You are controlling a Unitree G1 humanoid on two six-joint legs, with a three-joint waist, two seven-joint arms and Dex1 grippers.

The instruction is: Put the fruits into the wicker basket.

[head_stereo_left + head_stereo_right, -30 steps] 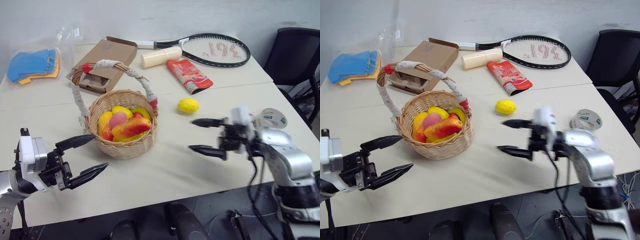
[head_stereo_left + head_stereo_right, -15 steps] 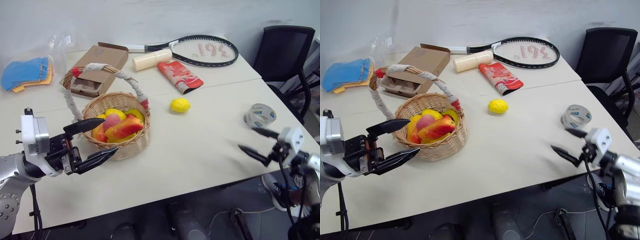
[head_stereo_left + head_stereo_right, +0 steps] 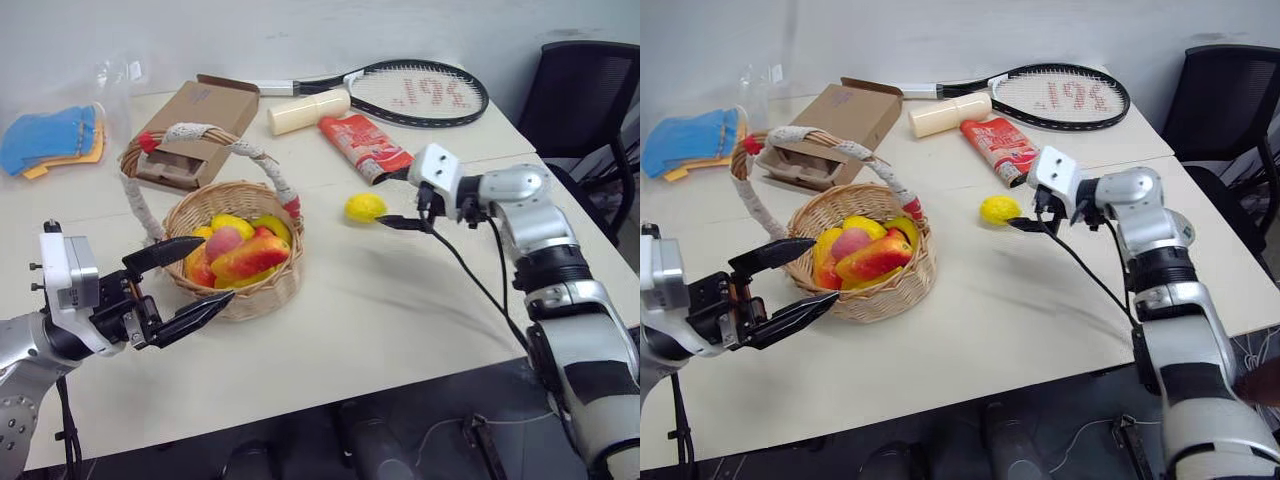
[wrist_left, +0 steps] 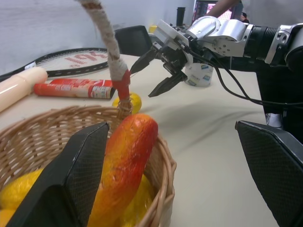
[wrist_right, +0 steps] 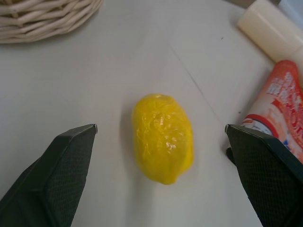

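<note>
Now right gripper (image 3: 392, 208), jaws spread, beside small yellow lemon (image 3: 365, 207) mid-frame: straddle it squarely, then pinch; round tan wicker basket (image 3: 235, 300) waits left.

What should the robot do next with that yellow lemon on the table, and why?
Probably ease the right gripper forward until its open fingers sit on either side of the lemon, then close. The lemon lies alone on the table, outside the wicker basket where the other fruits already sit, and the gripper is lined up on it without touching yet.
</note>
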